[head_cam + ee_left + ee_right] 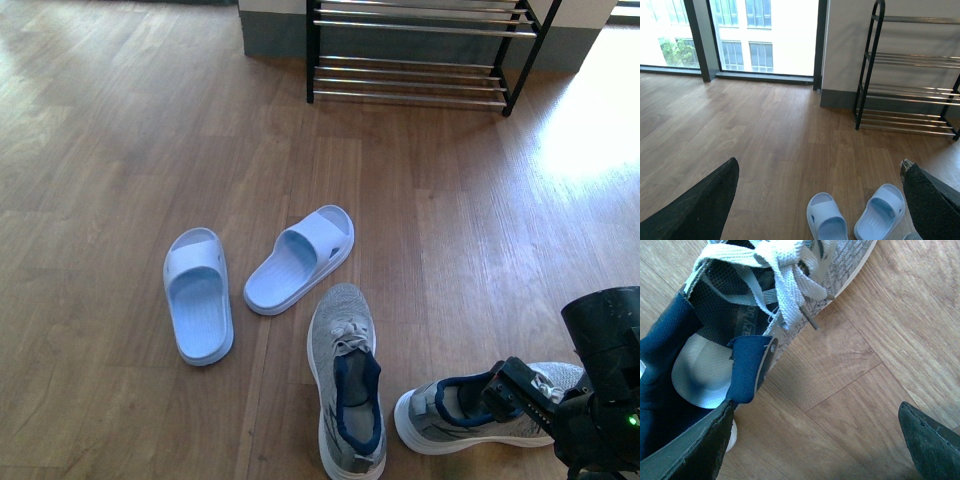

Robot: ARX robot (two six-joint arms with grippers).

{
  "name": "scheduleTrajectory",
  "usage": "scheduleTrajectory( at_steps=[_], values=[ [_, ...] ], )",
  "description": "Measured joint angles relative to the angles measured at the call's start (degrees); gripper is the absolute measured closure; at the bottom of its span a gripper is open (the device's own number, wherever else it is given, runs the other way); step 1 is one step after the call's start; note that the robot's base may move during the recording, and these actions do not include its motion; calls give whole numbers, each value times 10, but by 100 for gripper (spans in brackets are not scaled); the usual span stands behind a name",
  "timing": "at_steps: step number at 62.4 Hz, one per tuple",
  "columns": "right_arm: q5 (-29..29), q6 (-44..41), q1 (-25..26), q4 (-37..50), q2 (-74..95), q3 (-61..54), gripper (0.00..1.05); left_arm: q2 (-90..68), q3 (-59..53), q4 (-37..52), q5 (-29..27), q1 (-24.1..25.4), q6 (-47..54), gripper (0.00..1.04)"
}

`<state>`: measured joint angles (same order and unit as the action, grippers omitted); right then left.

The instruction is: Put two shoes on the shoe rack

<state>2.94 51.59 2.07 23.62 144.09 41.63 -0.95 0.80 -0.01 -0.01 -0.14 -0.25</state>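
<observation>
The right gripper (810, 445) hangs low over the right sneaker (445, 420), which lies at the floor's near edge with its toe pointing right. Its jaws are spread. One finger (690, 450) sits at the navy collar (747, 365), though whether it is inside the opening or just beside it I cannot tell. The other finger is out over bare floor. Nothing is pinched yet.

The sneaker should be light. The knit upper is soft and will fold under pressure, the laces (785, 275) hang loose, and only the thick white sole looks stiff. Closing on the collar wall, one finger inside against the insole (700, 375) and one outside, looks like the surest hold. The padded lining should bite well, but the toe will probably droop from a grip that far back. A grip across the sole would likely be too wide and slick.

The left sneaker (345, 400) stands upright just beside it, toe pointing away from the robot, with the same open collar to take.

The left gripper (819, 165) is held well above the floor, jaws spread and empty.

Two pale slides (198, 300) lie further out, left of the sneakers.

The rack (410, 97) stands against the far wall, well apart from both sneakers. Its thin rod tiers leave gaps, so the flat sole should span several rods.
</observation>
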Motion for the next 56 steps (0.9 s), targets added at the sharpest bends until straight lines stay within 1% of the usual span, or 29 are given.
scheduleTrajectory(
  at_steps=[11, 28, 35, 43, 46, 50, 54, 56],
  values=[
    [-11, 9, -7, -15, 29, 37, 9, 0, 0, 0, 0, 0, 0, 9],
    [-5, 5, 2, -44, 77, 98, 9, 0, 0, 0, 0, 0, 0, 9],
    [9, -7, 10, -57, 101, 120, 9, 0, 0, 0, 0, 0, 0, 9],
    [40, -47, 18, -72, 120, 142, 9, 0, 0, 0, 0, 0, 0, 9],
    [63, -83, 22, -72, 133, 154, 9, 0, 0, 0, 0, 0, 0, 9],
    [69, -119, 28, -71, 146, 164, 9, 0, 0, 0, 0, 0, 0, 9],
    [110, -187, 36, -55, 155, 167, 9, 0, 0, 0, 0, 0, 0, 9],
    [108, -206, 46, -56, 155, 170, 9, 0, 0, 0, 0, 0, 0, 9]
  ],
)
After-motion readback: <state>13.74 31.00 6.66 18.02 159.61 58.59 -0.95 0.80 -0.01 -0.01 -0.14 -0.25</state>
